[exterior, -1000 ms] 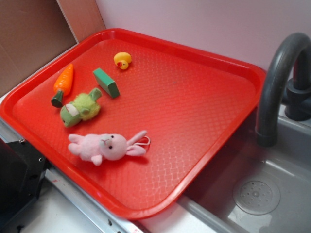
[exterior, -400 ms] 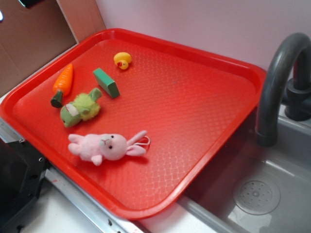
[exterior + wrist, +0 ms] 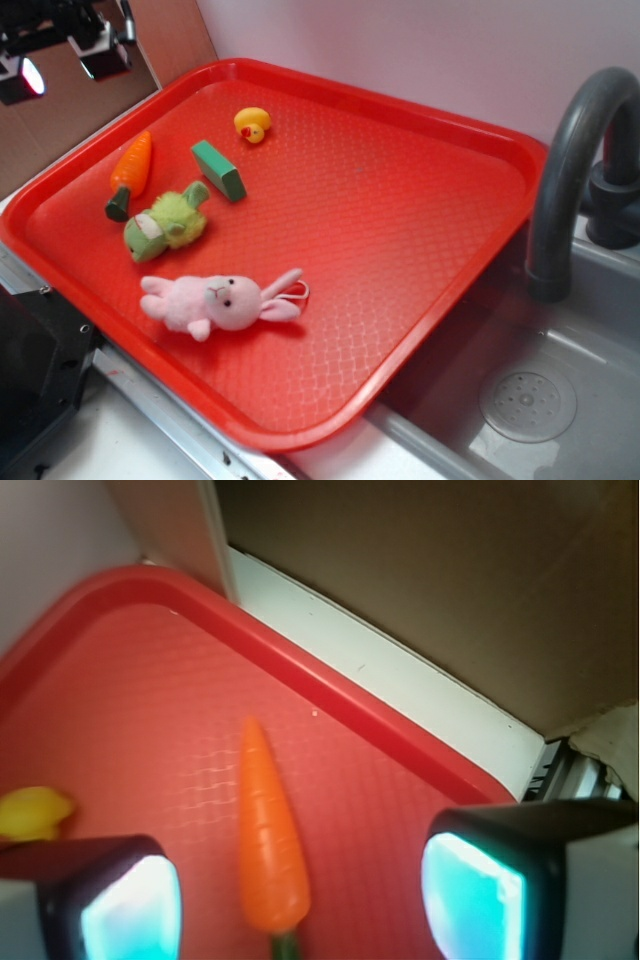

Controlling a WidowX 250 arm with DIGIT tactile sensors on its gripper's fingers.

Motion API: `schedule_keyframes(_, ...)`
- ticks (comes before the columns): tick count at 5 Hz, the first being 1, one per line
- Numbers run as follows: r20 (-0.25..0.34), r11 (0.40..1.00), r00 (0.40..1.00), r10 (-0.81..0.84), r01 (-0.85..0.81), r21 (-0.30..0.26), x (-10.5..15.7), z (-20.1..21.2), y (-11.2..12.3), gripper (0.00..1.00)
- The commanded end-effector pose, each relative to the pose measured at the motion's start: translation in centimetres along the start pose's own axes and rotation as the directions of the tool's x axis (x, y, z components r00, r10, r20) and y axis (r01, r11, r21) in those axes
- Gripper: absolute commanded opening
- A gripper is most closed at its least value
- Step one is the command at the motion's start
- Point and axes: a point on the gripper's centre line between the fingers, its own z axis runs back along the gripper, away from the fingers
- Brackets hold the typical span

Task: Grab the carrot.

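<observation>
The carrot (image 3: 131,172) is orange with a dark green stub and lies near the left rim of the red tray (image 3: 400,230). In the wrist view the carrot (image 3: 268,835) lies lengthwise between my two fingers, below them and untouched. My gripper (image 3: 62,62) hangs open at the top left of the exterior view, above and to the left of the carrot. In the wrist view the gripper (image 3: 300,905) shows its pads wide apart with nothing held.
On the tray lie a green block (image 3: 219,170), a yellow duck (image 3: 252,124), a green plush (image 3: 165,222) and a pink plush rabbit (image 3: 222,301). A brown board (image 3: 60,110) stands behind the tray's left rim. A sink (image 3: 540,390) with a grey faucet (image 3: 570,160) lies right.
My gripper has come into the exterior view at the top left, moving down toward the carrot. Nothing on the tray has moved.
</observation>
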Motion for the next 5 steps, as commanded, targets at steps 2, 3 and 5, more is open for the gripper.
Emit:
schedule_keyframes(2, 0.017, 0.996, 0.998, -0.053, 0.052, 0.069, -0.7, -5.8, -0.2, 1.00)
schedule_keyframes(3, -0.008, 0.997, 0.999, -0.054, 0.054, 0.053, -1.0, -7.4, -0.1, 1.00)
schedule_keyframes(5, -0.005, 0.997, 0.999, -0.043, 0.043, 0.056, -1.1, -7.6, -0.3, 0.97)
